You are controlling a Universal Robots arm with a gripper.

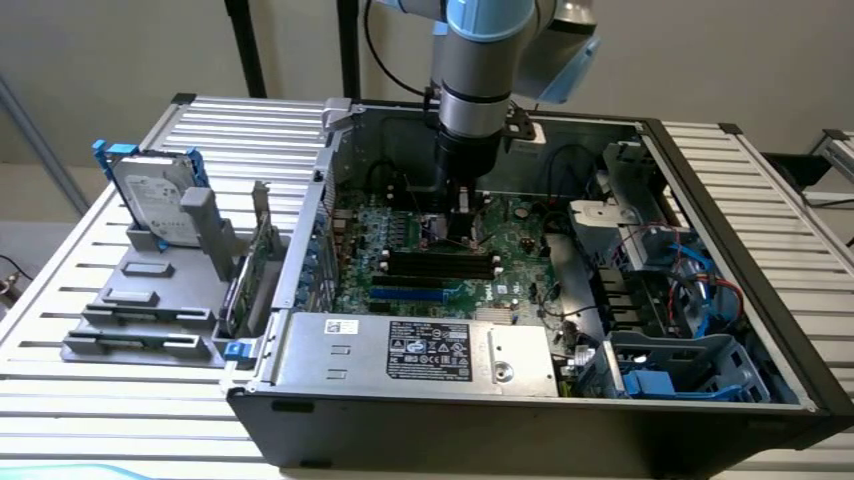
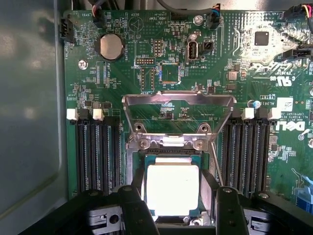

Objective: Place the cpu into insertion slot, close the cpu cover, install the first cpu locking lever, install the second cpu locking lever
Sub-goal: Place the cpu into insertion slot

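The cpu (image 2: 172,188) lies silver face up in the insertion slot (image 2: 208,183), whose metal rim shows around it. My gripper (image 2: 178,210) holds it, one dark finger (image 2: 133,210) against each side of the chip. The cpu cover (image 2: 178,100) is a silver frame swung up and open past the slot's hinge. A thin wire locking lever (image 2: 216,164) stands raised beside the slot. In the exterior view the gripper (image 1: 461,232) hangs low over the green board (image 1: 514,225) inside the computer case.
Long black memory slots (image 2: 95,154) flank the socket on both sides. The case walls (image 1: 320,200) enclose the board. A silver power supply (image 1: 414,350) sits at the front, blue cables and a drive cage (image 1: 681,370) lie at the exterior view's right, and a hard drive (image 1: 147,195) stands outside on a grey rack.
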